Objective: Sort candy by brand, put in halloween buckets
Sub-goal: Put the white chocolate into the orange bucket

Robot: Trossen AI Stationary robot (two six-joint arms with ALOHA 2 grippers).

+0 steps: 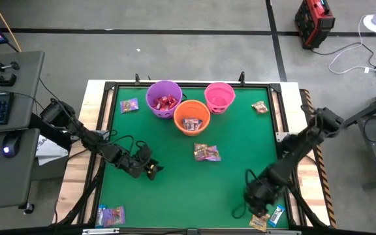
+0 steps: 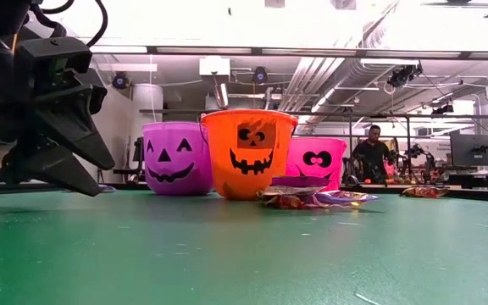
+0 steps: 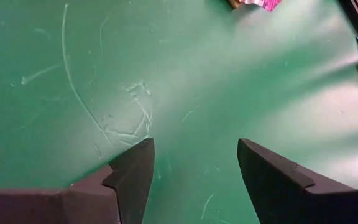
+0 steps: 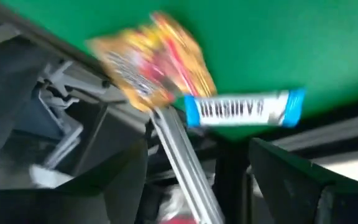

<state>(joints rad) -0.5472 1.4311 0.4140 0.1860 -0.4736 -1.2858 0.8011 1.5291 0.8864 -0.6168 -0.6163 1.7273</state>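
Note:
Three buckets stand at the table's far middle: purple (image 1: 164, 98) with red candy inside, orange (image 1: 192, 116) with candy inside, and pink (image 1: 219, 96). They also show in the low view: purple (image 2: 174, 158), orange (image 2: 249, 152), pink (image 2: 316, 161). My left gripper (image 1: 145, 166) is open and empty just above the bare mat at the left middle (image 3: 194, 180). My right gripper (image 1: 256, 202) is open and empty near the front right corner (image 4: 194, 180). It hovers by a gold candy (image 4: 151, 59) and a blue-and-white candy (image 4: 244, 109) that lie at the mat's edge.
Loose candy lies on the green mat: a pile at the centre (image 1: 207, 153), one piece at the far left (image 1: 130, 105), one at the far right (image 1: 260, 107), some at the front left corner (image 1: 111, 214). A black frame (image 1: 281, 117) rims the mat. A person (image 2: 371, 152) is far behind the table.

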